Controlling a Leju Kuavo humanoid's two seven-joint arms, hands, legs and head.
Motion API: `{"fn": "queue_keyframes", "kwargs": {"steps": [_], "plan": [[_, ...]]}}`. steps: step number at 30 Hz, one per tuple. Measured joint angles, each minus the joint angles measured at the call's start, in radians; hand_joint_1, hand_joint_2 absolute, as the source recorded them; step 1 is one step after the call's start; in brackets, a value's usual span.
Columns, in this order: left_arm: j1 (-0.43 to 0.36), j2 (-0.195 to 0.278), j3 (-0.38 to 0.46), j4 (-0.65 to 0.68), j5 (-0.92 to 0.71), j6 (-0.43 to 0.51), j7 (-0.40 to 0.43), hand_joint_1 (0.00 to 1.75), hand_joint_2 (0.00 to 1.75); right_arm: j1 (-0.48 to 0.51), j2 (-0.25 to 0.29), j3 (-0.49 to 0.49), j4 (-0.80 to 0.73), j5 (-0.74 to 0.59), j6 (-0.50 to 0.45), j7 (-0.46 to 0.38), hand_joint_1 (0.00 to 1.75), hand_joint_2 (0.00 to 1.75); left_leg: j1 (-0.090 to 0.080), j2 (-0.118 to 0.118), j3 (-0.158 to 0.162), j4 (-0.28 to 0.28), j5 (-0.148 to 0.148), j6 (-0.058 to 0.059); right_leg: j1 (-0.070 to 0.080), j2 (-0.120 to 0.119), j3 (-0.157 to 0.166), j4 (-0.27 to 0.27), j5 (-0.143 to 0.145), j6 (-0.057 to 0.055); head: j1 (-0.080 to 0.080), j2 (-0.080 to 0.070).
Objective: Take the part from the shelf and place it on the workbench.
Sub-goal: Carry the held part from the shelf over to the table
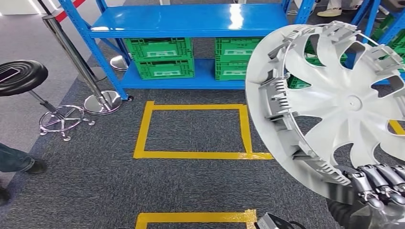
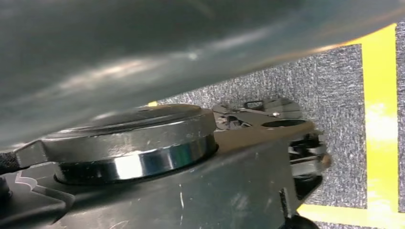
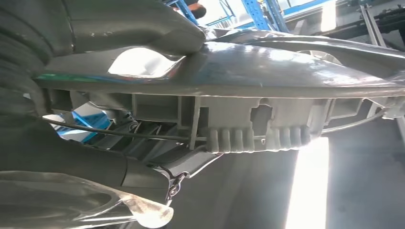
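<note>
Crates green on blue shelf, right hand gripping part

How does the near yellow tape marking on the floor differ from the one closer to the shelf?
The far tape rectangle shows all four sides, closed, on the carpet before the blue shelf. The near tape marking is cut by the picture's lower edge: just its top strip and corners show. The wheel cover overlaps the far one's right corner. Both are yellow.
</note>
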Motion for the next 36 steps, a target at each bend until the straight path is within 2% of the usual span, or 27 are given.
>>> {"fn": "queue_keyframes", "kwargs": {"steps": [2, 3, 4, 5, 7, 8, 9, 12, 13, 14, 15, 17, 18, 19, 20, 22, 23, 24, 25, 28, 29, 36], "plan": [[-0.001, 0.001, 0.000, 0.000, -0.001, 0.000, -0.001, 0.00, 0.00, -0.001, 0.000, 0.001, 0.001, 0.000, 0.000, -0.001, 1.75, 1.75, 0.003, 0.000, -0.049, 0.131, -0.068, -0.006, 0.002, 0.000, -0.009, 0.001, 0.005, -0.008, -0.003, 0.000], [-0.001, 0.001, 0.000, 0.000, -0.001, 0.001, -0.002, 0.00, 0.00, -0.001, 0.000, 0.002, 0.002, 0.000, 0.000, -0.002, 1.75, 1.75, 0.004, 0.000, -0.063, 0.174, -0.083, -0.006, 0.004, 0.000, -0.014, 0.001, 0.008, -0.010, -0.004, 0.000], [-0.001, 0.002, 0.000, 0.000, -0.001, 0.001, -0.003, 0.00, 0.00, -0.001, 0.000, 0.002, 0.003, 0.000, 0.000, -0.002, 1.75, 1.75, 0.004, 0.000, -0.060, 0.181, -0.079, -0.004, 0.006, 0.000, -0.017, 0.001, 0.010, -0.011, -0.004, 0.000], [-0.001, 0.002, 0.000, 0.001, -0.001, 0.002, -0.003, 0.00, 0.00, -0.001, 0.000, 0.002, 0.003, 0.000, 0.000, -0.002, 1.75, 1.75, 0.004, 0.000, -0.037, 0.147, -0.057, 0.000, 0.007, 0.000, -0.019, 0.002, 0.012, -0.011, -0.004, 0.000], [-0.002, 0.002, 0.000, 0.001, -0.002, 0.003, -0.005, 0.00, 0.00, -0.001, 0.000, 0.003, 0.003, 0.000, 0.000, -0.002, 1.75, 1.75, 0.002, -0.003, 0.041, 0.008, 0.004, 0.012, 0.011, 0.001, -0.020, 0.002, 0.016, -0.009, -0.004, 0.000], [-0.003, 0.002, -0.001, 0.001, -0.002, 0.003, -0.006, 0.00, 0.00, -0.002, 0.000, 0.003, 0.003, 0.000, 0.000, -0.002, 1.75, 1.75, 0.000, -0.004, 0.073, -0.055, 0.023, 0.018, 0.012, 0.002, -0.022, 0.003, 0.018, -0.007, -0.003, 0.000], [-0.004, 0.002, -0.001, 0.002, -0.003, 0.004, -0.008, 0.00, 0.00, -0.003, 0.000, 0.003, 0.003, 0.000, 0.000, -0.002, 1.75, 1.75, -0.002, -0.006, 0.091, -0.094, 0.032, 0.022, 0.013, 0.001, -0.024, 0.003, 0.021, -0.003, -0.003, 0.000], [-0.005, 0.002, -0.002, 0.003, -0.004, 0.004, -0.012, 0.00, 0.00, -0.004, 0.000, 0.005, 0.003, 0.000, 0.000, -0.002, 1.75, 1.75, -0.003, -0.006, 0.090, -0.115, 0.039, 0.030, 0.012, 0.000, -0.032, 0.003, 0.029, 0.013, -0.003, 0.000], [-0.005, 0.001, -0.002, 0.003, -0.004, 0.005, -0.012, 0.00, 0.00, -0.003, 0.000, 0.005, 0.003, 0.000, 0.000, -0.002, 1.75, 1.75, -0.001, -0.004, 0.088, -0.121, 0.045, 0.035, 0.011, 0.000, -0.038, 0.009, 0.022, 0.018, -0.002, 0.000], [-0.005, 0.000, -0.002, 0.003, -0.004, 0.005, -0.013, 0.00, 0.00, -0.004, 0.000, 0.005, 0.003, 0.000, 0.000, -0.002, 1.75, 1.75, 0.002, -0.003, 0.086, -0.127, 0.053, 0.040, 0.012, 0.001, -0.049, 0.030, 0.003, 0.022, 0.000, 0.000], [-0.006, 0.000, -0.002, 0.003, -0.004, 0.005, -0.013, 0.00, 0.00, -0.004, 0.000, 0.006, 0.004, 0.000, 0.000, -0.003, 1.75, 1.75, 0.004, -0.001, 0.083, -0.131, 0.060, 0.044, 0.012, 0.001, -0.068, 0.071, -0.027, 0.026, 0.003, 0.000], [-0.006, 0.000, -0.003, 0.004, -0.004, 0.005, -0.014, 0.00, 0.00, -0.006, -0.001, 0.007, 0.004, 0.000, 0.000, -0.004, 1.75, 1.75, 0.003, 0.002, 0.071, -0.131, 0.068, 0.048, 0.011, 0.001, -0.118, 0.198, -0.099, 0.034, 0.009, 0.000], [-0.006, 0.000, -0.003, 0.005, -0.004, 0.005, -0.014, 0.00, 0.00, -0.006, -0.002, 0.007, 0.006, 0.000, 0.000, -0.006, 1.75, 1.75, 0.002, 0.003, 0.066, -0.130, 0.070, 0.048, 0.011, 0.001, -0.136, 0.249, -0.119, 0.036, 0.010, 0.000], [-0.006, 0.000, -0.003, 0.006, -0.004, 0.005, -0.014, 0.00, 0.00, -0.005, -0.003, 0.008, 0.007, 0.000, 0.000, -0.007, 1.75, 1.75, 0.002, 0.003, 0.062, -0.129, 0.072, 0.048, 0.011, 0.001, -0.138, 0.269, -0.120, 0.038, 0.010, 0.000], [-0.006, 0.000, -0.004, 0.006, -0.005, 0.006, -0.015, 0.00, 0.00, -0.005, -0.003, 0.008, 0.009, 0.000, 0.000, -0.008, 1.75, 1.75, 0.002, 0.003, 0.059, -0.127, 0.074, 0.047, 0.010, 0.000, -0.119, 0.246, -0.102, 0.039, 0.010, 0.000], [-0.006, 0.000, -0.006, 0.008, -0.007, 0.007, -0.016, 0.00, 0.00, -0.005, -0.004, 0.008, 0.011, 0.000, 0.000, -0.010, 1.75, 1.75, 0.001, 0.003, 0.056, -0.123, 0.075, 0.043, 0.009, -0.001, -0.041, 0.115, -0.045, 0.038, 0.010, 0.000], [-0.007, 0.000, -0.006, 0.009, -0.009, 0.009, -0.018, 0.00, 0.00, -0.005, -0.004, 0.008, 0.011, 0.000, 0.000, -0.011, 1.75, 1.75, -0.001, 0.003, 0.054, -0.118, 0.075, 0.040, 0.009, -0.001, -0.004, 0.048, -0.027, 0.035, 0.010, 0.000], [-0.007, 0.000, -0.007, 0.010, -0.010, 0.009, -0.019, 0.00, 0.00, -0.005, -0.004, 0.009, 0.011, 0.000, 0.000, -0.013, 1.75, 1.75, -0.003, 0.002, 0.051, -0.115, 0.075, 0.036, 0.010, -0.001, 0.019, 0.004, -0.020, 0.031, 0.010, 0.000], [-0.007, 0.000, -0.007, 0.010, -0.010, 0.010, -0.019, 0.00, 0.00, -0.004, -0.004, 0.009, 0.011, 0.000, 0.000, -0.014, 1.75, 1.75, -0.005, 0.002, 0.047, -0.111, 0.074, 0.037, 0.010, 0.000, 0.028, -0.016, -0.021, 0.027, 0.009, 0.000], [-0.008, 0.002, -0.007, 0.010, -0.010, 0.012, -0.021, 0.00, 0.00, 0.000, -0.004, 0.009, 0.011, 0.000, 0.000, -0.016, 1.75, 1.75, -0.008, 0.002, 0.041, -0.106, 0.078, 0.056, 0.012, 0.001, 0.030, -0.019, -0.017, 0.020, 0.005, 0.000], [-0.008, 0.002, -0.007, 0.011, -0.010, 0.013, -0.021, 0.00, 0.00, 0.000, -0.004, 0.010, 0.011, 0.000, 0.000, -0.014, 1.75, 1.75, -0.007, 0.002, 0.041, -0.107, 0.082, 0.058, 0.013, 0.000, 0.029, -0.018, -0.016, 0.018, 0.005, 0.000], [-0.008, 0.004, -0.007, 0.012, -0.010, 0.018, -0.021, 0.00, 0.00, 0.000, -0.004, 0.012, 0.011, 0.000, 0.000, -0.003, 1.75, 1.75, -0.006, 0.001, 0.040, -0.109, 0.085, 0.054, 0.014, -0.001, 0.027, -0.017, -0.013, 0.013, 0.005, 0.000]]}}
